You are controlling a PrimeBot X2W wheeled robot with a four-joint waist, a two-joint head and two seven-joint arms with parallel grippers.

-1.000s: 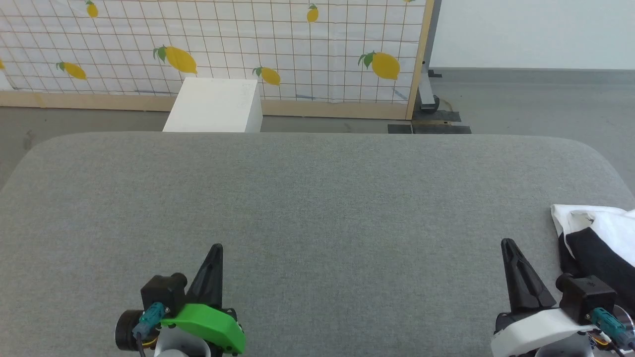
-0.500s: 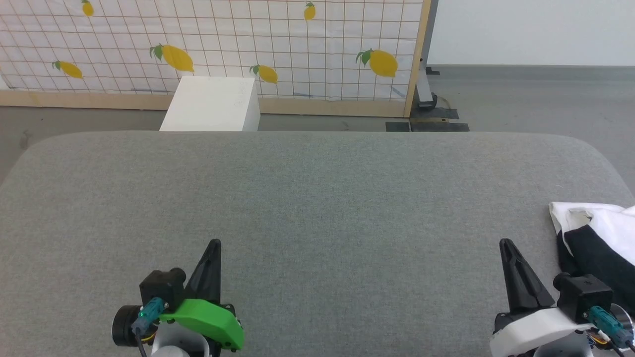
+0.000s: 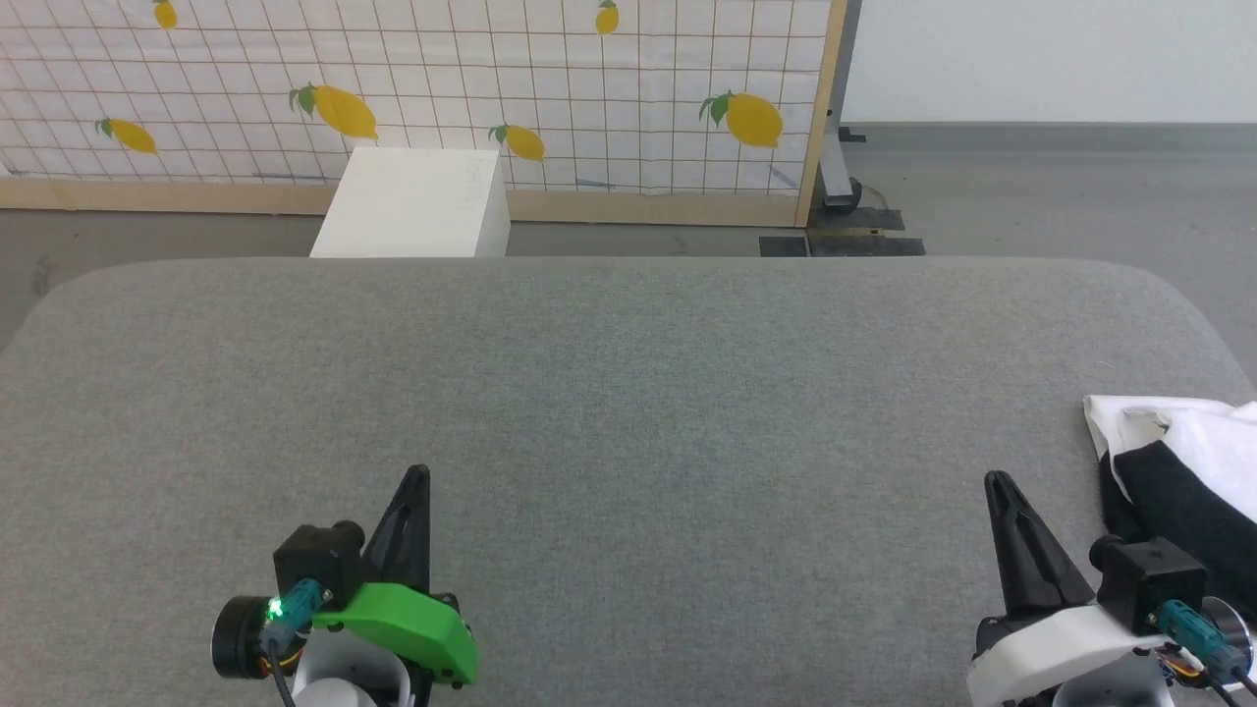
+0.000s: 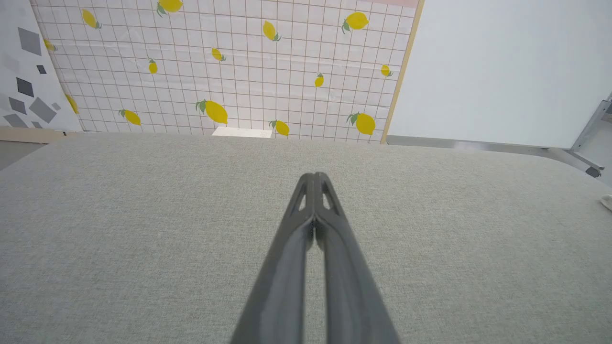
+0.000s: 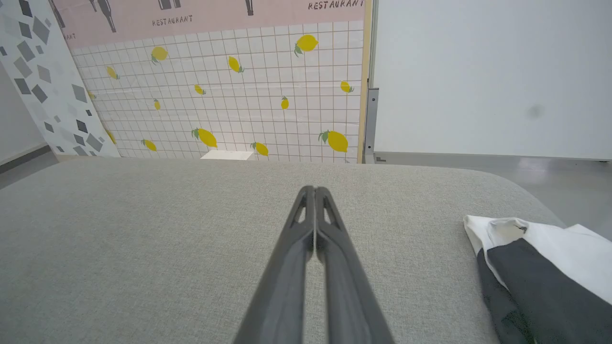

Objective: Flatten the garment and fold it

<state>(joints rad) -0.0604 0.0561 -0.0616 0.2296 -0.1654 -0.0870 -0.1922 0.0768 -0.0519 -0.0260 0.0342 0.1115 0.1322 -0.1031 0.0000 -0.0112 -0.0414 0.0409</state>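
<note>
**1. Location of the garment**
The garment [image 3: 1183, 462] lies in a crumpled heap at the right edge of the desk [image 3: 628, 393], toward the near side. White cloth forms the far corner of the heap, and a black sleeve portion crosses it. In the head view the heap runs past the picture edge, so its full extent and long axis cannot be determined. The visible part trends from far-left to near-right.

**2. Relation to the end effectors**
The right end effector [image 3: 994, 479] stands over the near right of the desk. The garment is just beside it, to its right, and apart from it. The left end effector [image 3: 420, 473] stands over the near left, well apart from the garment. The right arm is therefore the nearer one. The first reach is judged to fall to it, directed rightward.

**3. State of the end effectors**
Both point toward the far edge. On each, the two fingers are pressed together tip to tip and hold nothing. The tips do not rest on the desk.

**4. Assessment**
Flattening has not begun. The fingers must spread before any pinch on the cloth. The heap will probably need drawing toward the middle of the desk.
</note>
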